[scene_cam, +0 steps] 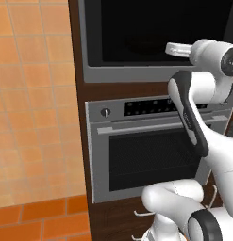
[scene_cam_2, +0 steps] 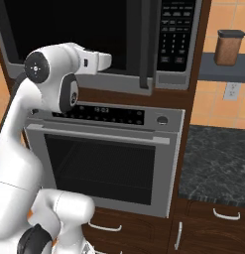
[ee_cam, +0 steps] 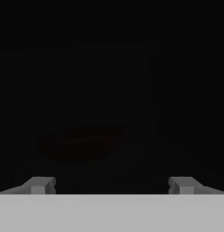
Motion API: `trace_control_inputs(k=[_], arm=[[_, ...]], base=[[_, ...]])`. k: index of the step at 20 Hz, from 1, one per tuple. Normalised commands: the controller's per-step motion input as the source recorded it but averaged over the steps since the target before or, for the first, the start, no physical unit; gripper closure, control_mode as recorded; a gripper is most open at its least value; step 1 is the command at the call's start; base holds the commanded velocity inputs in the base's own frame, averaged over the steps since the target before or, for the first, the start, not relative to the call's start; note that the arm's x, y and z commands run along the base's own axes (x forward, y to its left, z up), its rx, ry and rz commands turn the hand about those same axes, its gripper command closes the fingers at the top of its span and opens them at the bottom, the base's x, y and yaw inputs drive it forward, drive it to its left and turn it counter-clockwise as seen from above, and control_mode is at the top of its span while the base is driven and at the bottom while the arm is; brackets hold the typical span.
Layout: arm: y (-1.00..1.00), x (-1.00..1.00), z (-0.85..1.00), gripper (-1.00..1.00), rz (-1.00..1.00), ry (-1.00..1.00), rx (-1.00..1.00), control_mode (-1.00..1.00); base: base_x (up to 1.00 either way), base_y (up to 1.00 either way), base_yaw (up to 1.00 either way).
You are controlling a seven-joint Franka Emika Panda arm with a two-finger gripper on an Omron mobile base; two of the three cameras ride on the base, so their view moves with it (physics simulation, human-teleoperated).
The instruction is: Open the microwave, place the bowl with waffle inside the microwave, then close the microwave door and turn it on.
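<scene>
My two-finger gripper (ee_cam: pixel 111 185) stood wide, its two small grey fingertips (ee_cam: pixel 39 185) far apart and nothing between them; in the hand view they faced a nearly black surface, in which I could make out only a faint dark reddish oval shape (ee_cam: pixel 81 142) that I could not identify with any certainty; from the left base view I saw the white hand (scene_cam: pixel 180 49) held level, right in front of the lower part of the large built-in microwave (scene_cam: pixel 155 37) with its wide black glass front in a grey metal frame; whether the fingers touched the glass I could not tell; from the right base view the hand sat in front of the black glass microwave door (scene_cam_2: pixel 84 30), to the side of its dark vertical bar handle (scene_cam_2: pixel 145 42), and the door looked shut, flush in its frame; beyond the handle, away from the hand, ran the microwave's dark keypad panel (scene_cam_2: pixel 173 34) with rows of small buttons; directly below the microwave was the silver oven (scene_cam_2: pixel 106 158) with a display strip, a round knob (scene_cam_2: pixel 162 119) and a horizontal bar handle; further out on the keypad side of the microwave, a brown ribbed canister with a dark lid (scene_cam_2: pixel 229 47) stood on a grey shelf, above a dark speckled stone counter (scene_cam_2: pixel 218 163).
</scene>
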Motion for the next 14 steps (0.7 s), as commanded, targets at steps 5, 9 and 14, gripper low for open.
trace_control_inputs(k=[5, 9, 14], arm=[[-0.03, 0.31, 0.00, -1.00, 0.17, 0.00, 0.00, -1.00], [0.00, 0.27, 0.00, -1.00, 0.13, 0.00, 0.00, -1.00], [0.00, 0.29, -0.03, -1.00, 0.09, 0.00, 0.00, -1.00]], base=[[0.00, 0.00, 0.00], [0.00, 0.00, 0.00], [0.00, 0.00, 0.00]])
